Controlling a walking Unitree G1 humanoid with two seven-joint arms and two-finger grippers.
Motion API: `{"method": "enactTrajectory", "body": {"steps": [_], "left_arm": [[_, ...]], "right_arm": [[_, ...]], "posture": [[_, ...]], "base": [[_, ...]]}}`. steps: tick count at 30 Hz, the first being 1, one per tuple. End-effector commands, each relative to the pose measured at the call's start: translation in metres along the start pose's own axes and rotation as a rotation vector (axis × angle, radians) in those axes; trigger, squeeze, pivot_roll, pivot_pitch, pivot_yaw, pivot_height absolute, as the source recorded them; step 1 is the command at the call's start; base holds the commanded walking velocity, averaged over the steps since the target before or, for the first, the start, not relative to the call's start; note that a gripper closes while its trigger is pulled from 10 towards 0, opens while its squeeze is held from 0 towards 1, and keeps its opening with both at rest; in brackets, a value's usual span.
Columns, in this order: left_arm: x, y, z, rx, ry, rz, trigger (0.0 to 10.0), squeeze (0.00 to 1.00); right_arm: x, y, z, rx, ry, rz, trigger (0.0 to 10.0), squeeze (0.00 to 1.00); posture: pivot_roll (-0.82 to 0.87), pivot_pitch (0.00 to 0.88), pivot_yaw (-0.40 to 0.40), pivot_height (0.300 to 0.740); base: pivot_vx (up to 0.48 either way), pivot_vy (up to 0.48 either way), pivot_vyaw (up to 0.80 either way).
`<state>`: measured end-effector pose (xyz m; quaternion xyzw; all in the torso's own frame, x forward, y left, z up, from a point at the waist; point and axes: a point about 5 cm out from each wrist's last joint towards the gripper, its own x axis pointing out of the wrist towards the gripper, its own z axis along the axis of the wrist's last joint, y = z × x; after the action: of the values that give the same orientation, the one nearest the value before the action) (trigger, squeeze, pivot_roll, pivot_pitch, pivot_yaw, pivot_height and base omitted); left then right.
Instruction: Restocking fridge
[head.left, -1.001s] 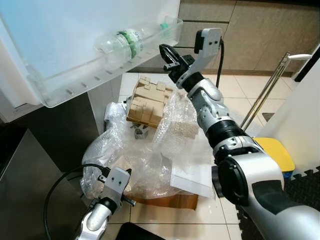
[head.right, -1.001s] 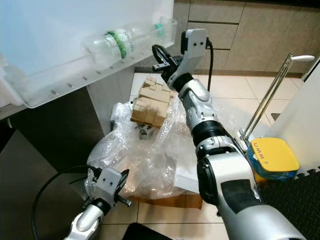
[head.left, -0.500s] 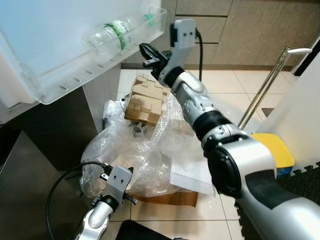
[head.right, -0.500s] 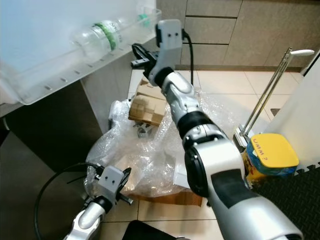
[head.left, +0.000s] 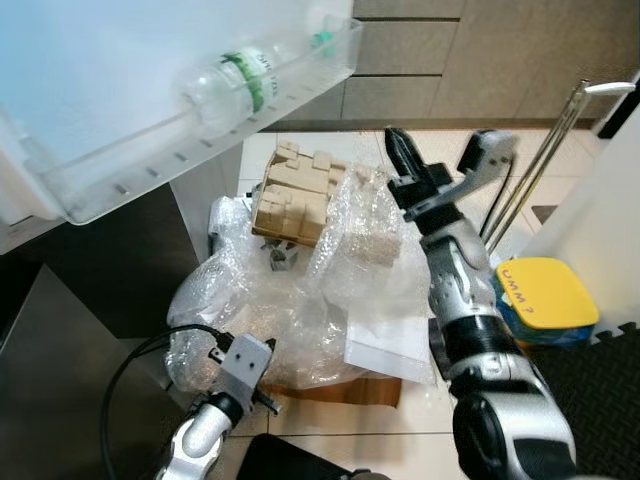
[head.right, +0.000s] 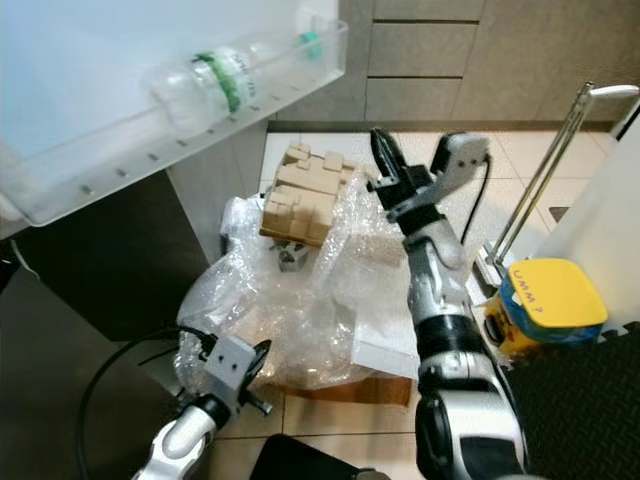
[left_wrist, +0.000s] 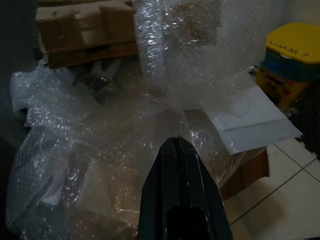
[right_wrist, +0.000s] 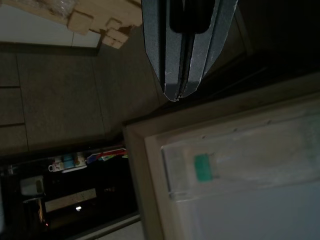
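Observation:
A clear plastic bottle (head.left: 240, 85) with a green label and green cap lies on its side in the open fridge door's shelf (head.left: 150, 165). My right gripper (head.left: 392, 140) is shut and empty. It hangs in the air to the right of the shelf, above the bubble wrap, apart from the bottle. In the right wrist view its fingers (right_wrist: 165, 60) are pressed together, and the bottle's green cap (right_wrist: 202, 167) shows behind the shelf wall. My left gripper (left_wrist: 175, 145) is shut and low, pointing at the bubble wrap heap.
A heap of bubble wrap (head.left: 300, 300) covers a cardboard box on the floor, with a moulded cardboard insert (head.left: 295, 195) on top and a white sheet (head.left: 385, 345). A yellow-lidded tub (head.left: 545, 295) and a metal rack (head.left: 545, 160) stand right. Cabinets line the back.
My right gripper has drawn back from the door shelf, moving right and down over the bubble wrap. The bottle stays on the shelf. The left arm has hardly moved.

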<state>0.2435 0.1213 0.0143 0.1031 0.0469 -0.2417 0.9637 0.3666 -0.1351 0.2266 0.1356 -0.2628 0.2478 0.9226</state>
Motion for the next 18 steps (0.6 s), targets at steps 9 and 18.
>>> {"method": "enactTrajectory", "body": {"steps": [9,18], "left_arm": [[-0.0036,-0.0032,-0.0062,-0.004,0.028,-0.012,10.0,0.00],[-0.0076,-0.0037,-0.0091,-0.007,0.032,-0.006,10.0,0.00]], "right_arm": [[0.0052,0.0106,0.0084,0.006,-0.019,0.008,10.0,0.00],[0.0028,0.0083,0.0082,0.008,-0.016,-0.044,10.0,0.00]], "posture": [[-0.13,0.130,0.008,0.740],[-0.13,0.125,0.004,0.740]], "base": [[0.000,0.000,0.00],[0.000,0.000,0.00]]}}
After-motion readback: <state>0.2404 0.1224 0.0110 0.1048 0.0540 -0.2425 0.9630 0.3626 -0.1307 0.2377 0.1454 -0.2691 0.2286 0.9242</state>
